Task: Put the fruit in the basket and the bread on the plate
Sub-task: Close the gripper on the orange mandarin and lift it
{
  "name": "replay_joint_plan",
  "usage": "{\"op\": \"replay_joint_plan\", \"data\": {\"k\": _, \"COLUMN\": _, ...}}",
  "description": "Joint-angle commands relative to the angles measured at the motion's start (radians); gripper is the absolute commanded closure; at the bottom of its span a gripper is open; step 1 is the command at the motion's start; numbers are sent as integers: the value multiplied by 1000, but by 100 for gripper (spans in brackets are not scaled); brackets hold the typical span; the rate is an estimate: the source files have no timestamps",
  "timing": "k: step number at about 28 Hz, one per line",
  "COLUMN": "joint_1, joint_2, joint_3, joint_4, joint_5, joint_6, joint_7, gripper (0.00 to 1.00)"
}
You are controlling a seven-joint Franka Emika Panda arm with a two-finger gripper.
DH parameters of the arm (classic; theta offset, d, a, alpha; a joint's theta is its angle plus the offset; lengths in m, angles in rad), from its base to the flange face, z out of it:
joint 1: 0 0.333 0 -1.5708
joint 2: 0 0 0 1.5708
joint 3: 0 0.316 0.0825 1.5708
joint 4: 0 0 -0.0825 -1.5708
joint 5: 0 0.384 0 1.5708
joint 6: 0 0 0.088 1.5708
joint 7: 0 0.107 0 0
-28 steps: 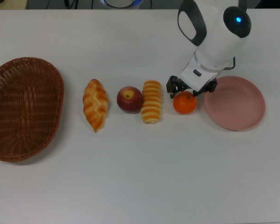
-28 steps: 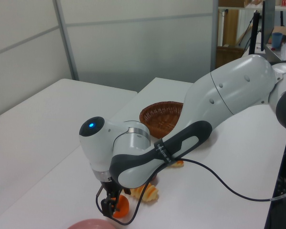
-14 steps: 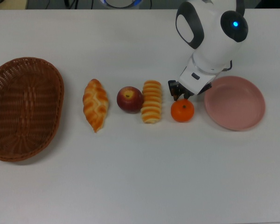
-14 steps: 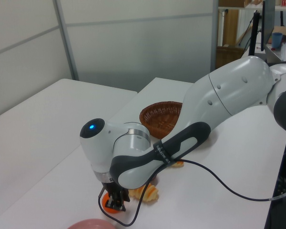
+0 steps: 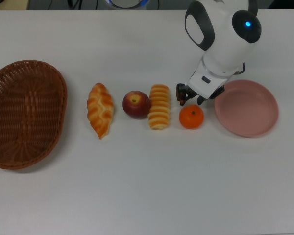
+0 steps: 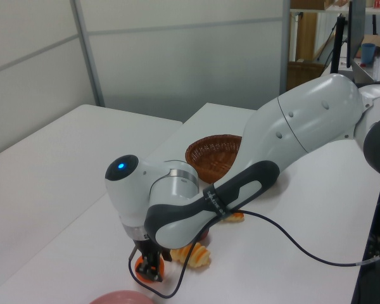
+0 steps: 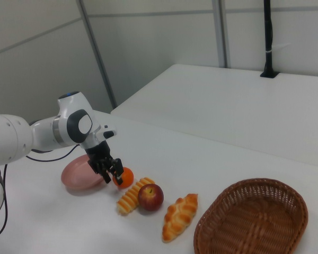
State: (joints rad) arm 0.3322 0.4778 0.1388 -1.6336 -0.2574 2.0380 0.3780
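The mandarin (image 5: 191,117) lies on the white table between the ridged roll (image 5: 159,105) and the pink plate (image 5: 246,107). Left of the roll in the top view sit the dark red apple (image 5: 136,104) and the braided loaf (image 5: 100,109). The wicker basket (image 5: 63,93) stands at the top view's far left, with nothing in it. My gripper (image 5: 189,96) hangs just behind the mandarin, low over the table, open, its fingers near the fruit's top edge. In the right view the gripper (image 7: 108,168) is beside the mandarin (image 7: 124,178), with the plate (image 7: 79,173) behind it.
A black cable runs from the arm across the table in the left view. The arm's white body (image 6: 291,133) reaches over the row of food and hides much of it there. The basket (image 6: 214,154) shows behind it.
The mandarin has shifted slightly toward the top view's lower edge, out from between the fingers. The gripper has drawn back a little and is moving now.
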Motion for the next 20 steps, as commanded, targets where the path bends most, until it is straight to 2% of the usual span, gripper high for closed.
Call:
{"op": "replay_joint_plan", "data": {"k": 1, "joint_1": 4, "joint_2": -11, "joint_3": -16, "joint_4": 8, "joint_5": -17, "joint_6": 21, "joint_7": -16, "gripper": 0}}
{"op": "replay_joint_plan", "data": {"k": 7, "joint_1": 2, "joint_2": -1, "joint_3": -15, "joint_4": 12, "joint_5": -74, "joint_6": 36, "joint_7": -19, "gripper": 0}}
{"op": "replay_joint_plan", "data": {"k": 19, "joint_1": 4, "joint_2": 51, "joint_3": -15, "joint_4": 12, "joint_5": -74, "joint_6": 128, "joint_7": -34, "gripper": 1}}
{"op": "replay_joint_plan", "data": {"k": 20, "joint_1": 2, "joint_2": 51, "joint_3": -16, "joint_4": 12, "joint_5": -74, "joint_6": 128, "joint_7": -37, "gripper": 18}}
